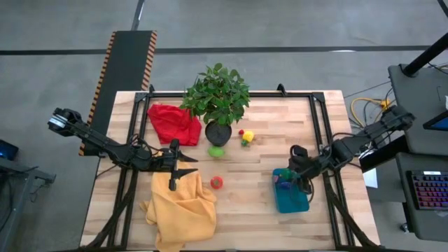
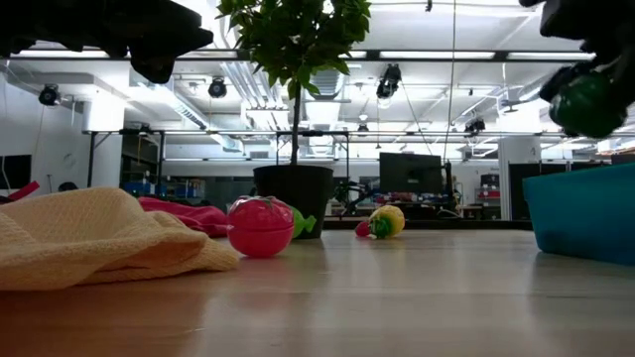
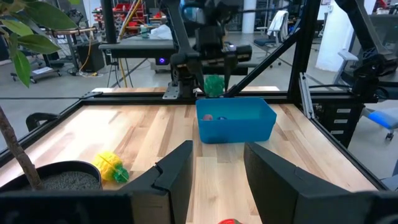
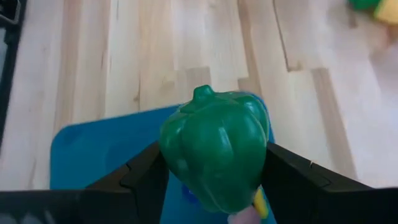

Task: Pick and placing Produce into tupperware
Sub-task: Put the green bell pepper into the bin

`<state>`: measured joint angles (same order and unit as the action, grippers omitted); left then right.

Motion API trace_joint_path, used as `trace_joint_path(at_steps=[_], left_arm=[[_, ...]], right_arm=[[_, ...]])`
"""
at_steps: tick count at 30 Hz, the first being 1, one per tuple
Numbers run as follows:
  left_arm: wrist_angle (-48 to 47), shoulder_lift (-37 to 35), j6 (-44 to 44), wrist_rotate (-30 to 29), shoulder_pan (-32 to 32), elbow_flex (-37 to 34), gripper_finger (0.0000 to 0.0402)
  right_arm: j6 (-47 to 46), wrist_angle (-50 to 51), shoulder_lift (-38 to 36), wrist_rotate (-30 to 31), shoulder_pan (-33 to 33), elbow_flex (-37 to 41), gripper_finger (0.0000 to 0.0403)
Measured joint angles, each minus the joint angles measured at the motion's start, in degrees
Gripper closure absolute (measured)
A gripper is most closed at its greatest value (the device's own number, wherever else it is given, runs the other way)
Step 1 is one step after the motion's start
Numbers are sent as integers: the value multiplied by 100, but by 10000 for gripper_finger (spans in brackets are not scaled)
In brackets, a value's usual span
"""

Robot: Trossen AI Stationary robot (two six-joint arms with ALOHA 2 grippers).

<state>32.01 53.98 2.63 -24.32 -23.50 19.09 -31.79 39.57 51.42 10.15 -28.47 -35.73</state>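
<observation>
High view, bench (image 1: pixel 266 126): pale wood slats in a black frame.
Right pincer (image 4: pixel 214 163): clamped on a green toy pepper (image 4: pixel 214 149), hanging over the teal tupperware (image 1: pixel 289 198) at about 4 o'clock on the bench.
Pepper, hidden part: none of it is cut off in the right wrist view; in the low view it is half lost at the edge (image 2: pixel 587 101).
Tupperware contents: a pink piece (image 3: pixel 207 116) and a blue one show inside, too small to name.
Left pincer (image 3: pixel 217 163): jaws apart, holding nothing, above the yellow cloth (image 1: pixel 180 208) at 8 o'clock.
Loose produce: red piece (image 1: pixel 217 182) at centre, green piece (image 1: pixel 216 150) by the potted plant (image 1: pixel 218 98), yellow-and-red piece (image 1: pixel 246 136) at 1 o'clock.
Red cloth (image 1: pixel 172 122): 11 o'clock.
</observation>
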Motion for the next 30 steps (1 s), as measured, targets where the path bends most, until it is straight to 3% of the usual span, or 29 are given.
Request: trace_joint_path(at_steps=[20, 30], left_arm=[[0, 0, 0, 0, 1, 0, 272], [0, 0, 0, 0, 2, 0, 272]], right_arm=[[-273, -859, 705, 38, -54, 799, 187], [-270, -950, 1226, 40, -54, 811, 186]])
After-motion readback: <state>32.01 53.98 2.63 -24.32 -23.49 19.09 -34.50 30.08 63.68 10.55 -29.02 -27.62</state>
